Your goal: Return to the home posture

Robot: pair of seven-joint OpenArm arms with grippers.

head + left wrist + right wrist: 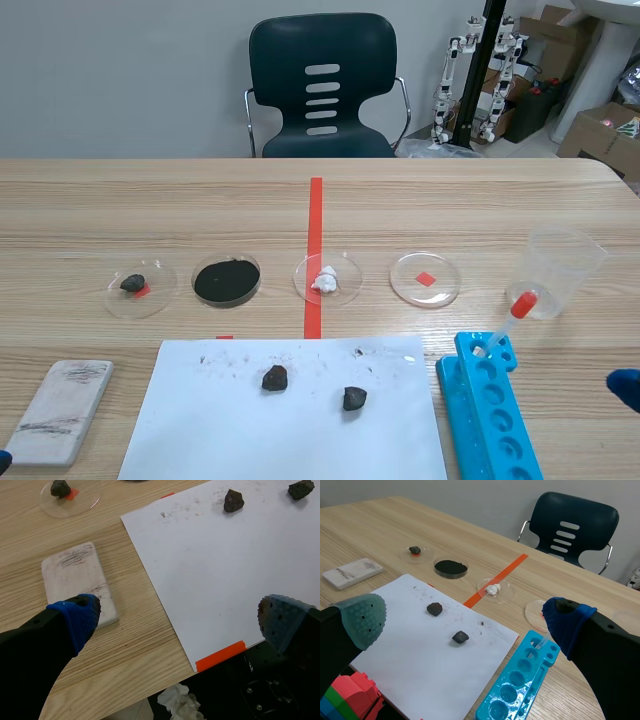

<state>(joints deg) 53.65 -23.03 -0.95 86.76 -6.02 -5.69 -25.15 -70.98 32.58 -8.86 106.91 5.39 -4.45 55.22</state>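
My left gripper (177,622) is open and holds nothing; it hangs over the near left table edge, between a white streak plate (80,582) and the corner of a white paper sheet (225,565). My right gripper (462,620) is also open and empty, raised at the near right, looking across the sheet (427,645) and a blue tube rack (517,687). In the scene view only a blue pad tip of each shows: left fingertip (3,460), right fingertip (625,388). Two dark rocks (275,378) (354,398) lie on the sheet (290,430).
Behind the sheet stand several petri dishes: one with a dark rock (138,286), one with black powder (226,281), one with a white lump (327,279), one empty (425,278). A clear cup (560,270) and red-bulbed dropper (508,322) stand by the blue rack (490,410). A chair (322,90) is beyond the table.
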